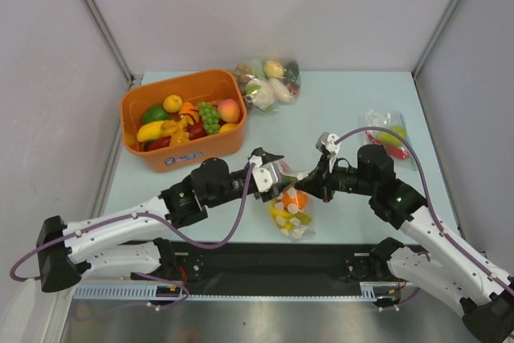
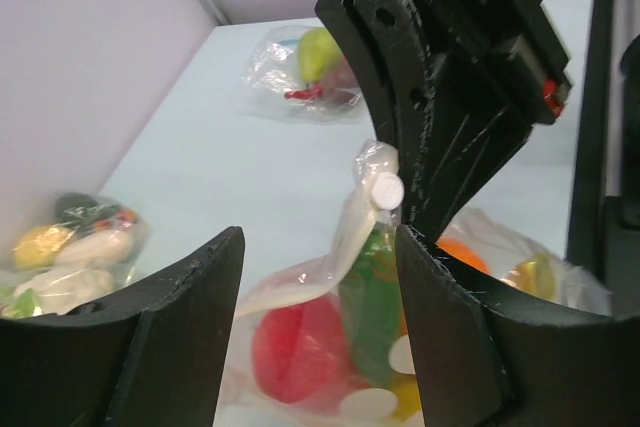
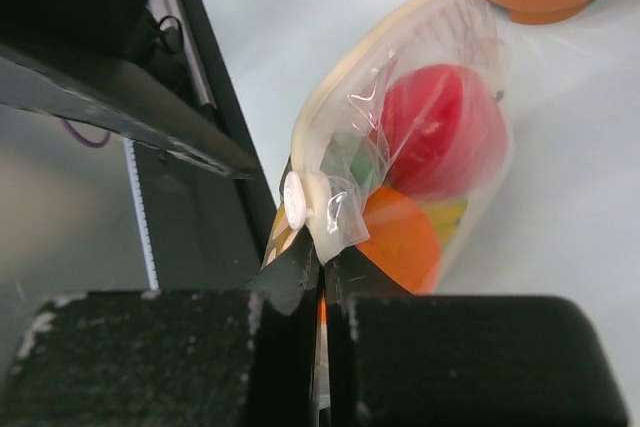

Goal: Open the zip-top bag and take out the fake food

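At the seal of the zip-top bag (image 3: pixel 400 147), opening step: my right pincer (image 3: pixel 322 277) clamps one lip; my released left pincer (image 2: pixel 320 247) should grasp the other.

Fake food (image 1: pixel 295 198) inside bag (image 1: pixel 299 229), perhaps on table (image 1: pixel 345 110)

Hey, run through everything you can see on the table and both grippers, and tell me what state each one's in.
Middle zip-top bag: one corner pulled up, fake food inside, zip looks closed.
Right gripper: shut on that bag's corner by the slider.
Left gripper: open, fingers either side of the bag's top edge.
Orange bin: upright, filled with toy fruit.
Back bag: lying flat, full.
Right-side bag: lying flat, full.
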`<act>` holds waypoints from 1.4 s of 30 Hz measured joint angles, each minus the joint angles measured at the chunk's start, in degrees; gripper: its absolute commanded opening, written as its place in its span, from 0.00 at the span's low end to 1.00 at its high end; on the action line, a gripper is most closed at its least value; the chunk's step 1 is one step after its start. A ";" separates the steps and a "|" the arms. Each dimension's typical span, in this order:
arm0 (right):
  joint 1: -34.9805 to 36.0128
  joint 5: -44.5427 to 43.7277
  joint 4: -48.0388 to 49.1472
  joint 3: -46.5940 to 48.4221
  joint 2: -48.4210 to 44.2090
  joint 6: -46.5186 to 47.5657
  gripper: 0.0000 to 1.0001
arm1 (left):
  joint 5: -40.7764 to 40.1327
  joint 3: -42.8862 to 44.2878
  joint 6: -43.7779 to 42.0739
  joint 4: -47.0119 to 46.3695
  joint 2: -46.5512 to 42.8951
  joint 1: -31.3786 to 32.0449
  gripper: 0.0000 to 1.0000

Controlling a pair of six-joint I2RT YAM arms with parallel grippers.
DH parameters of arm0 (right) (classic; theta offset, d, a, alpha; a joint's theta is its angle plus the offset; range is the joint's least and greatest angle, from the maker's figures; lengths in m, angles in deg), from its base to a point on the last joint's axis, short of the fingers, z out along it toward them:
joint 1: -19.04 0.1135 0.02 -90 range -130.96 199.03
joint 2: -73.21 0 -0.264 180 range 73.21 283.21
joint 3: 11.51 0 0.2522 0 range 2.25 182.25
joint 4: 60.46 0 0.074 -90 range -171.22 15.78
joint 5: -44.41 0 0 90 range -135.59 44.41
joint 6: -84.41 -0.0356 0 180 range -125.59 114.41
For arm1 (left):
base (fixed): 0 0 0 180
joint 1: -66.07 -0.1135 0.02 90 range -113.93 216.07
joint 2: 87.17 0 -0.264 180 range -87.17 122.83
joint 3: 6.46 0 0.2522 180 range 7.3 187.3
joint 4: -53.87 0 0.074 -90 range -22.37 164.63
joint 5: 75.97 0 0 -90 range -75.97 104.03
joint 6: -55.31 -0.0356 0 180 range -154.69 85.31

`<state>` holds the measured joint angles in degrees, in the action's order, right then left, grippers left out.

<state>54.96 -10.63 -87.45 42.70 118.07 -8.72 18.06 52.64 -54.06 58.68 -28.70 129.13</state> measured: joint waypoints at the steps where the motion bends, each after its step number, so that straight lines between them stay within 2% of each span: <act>1: -0.22 0.90 -0.11 0.11 0.09 -0.26 0.00 | -0.68 0.04 -0.72 -0.11 0.24 0.20 0.67; 5: -0.81 4.07 -0.70 0.50 0.61 -0.98 0.00 | -3.30 0.24 -3.67 -0.50 2.99 1.27 0.66; 8: -1.16 5.03 -1.51 0.50 0.87 -1.16 0.00 | -3.69 0.87 -4.70 -0.28 4.26 1.84 0.59; 9: -1.27 5.31 -1.55 0.52 0.90 -1.16 0.00 | -3.69 1.05 -4.94 -0.26 4.50 1.88 0.48; 11: -1.42 5.68 -1.73 0.52 0.90 -1.16 0.00 | -3.52 1.38 -5.31 -0.02 4.85 2.12 0.35; 12: -1.49 5.90 -1.97 0.66 0.92 -1.14 0.00 | -3.37 1.44 -5.33 0.17 5.03 2.34 0.24; 15: -1.62 6.10 -2.73 1.11 0.98 -1.09 0.00 | -2.12 1.95 -5.57 0.96 5.66 2.67 0.05; 18: -1.88 6.08 -3.67 1.42 0.87 -0.94 0.06 | -1.31 2.47 -5.68 1.68 6.27 2.62 0.01; 23: -1.92 5.84 -6.45 2.49 -0.44 -0.52 0.34 | 0.83 4.28 -4.37 4.22 7.69 1.62 0.00; 25: -1.92 5.16 -7.67 3.65 -1.44 -0.02 0.41 | 3.26 5.29 -2.45 5.66 8.28 -0.22 0.00; 31: -1.90 1.05 -10.58 5.92 -5.60 1.51 0.47 | 10.82 8.39 2.43 10.36 8.57 -5.46 0.00; 42: -1.86 -2.95 -8.17 5.97 -6.25 1.84 0.50 | 17.46 11.54 4.57 16.83 9.77 -5.81 0.00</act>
<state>53.10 -13.58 -95.63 48.67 111.82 -6.89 35.53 64.18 -49.50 75.51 -18.93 123.32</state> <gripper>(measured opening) 0.499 0.009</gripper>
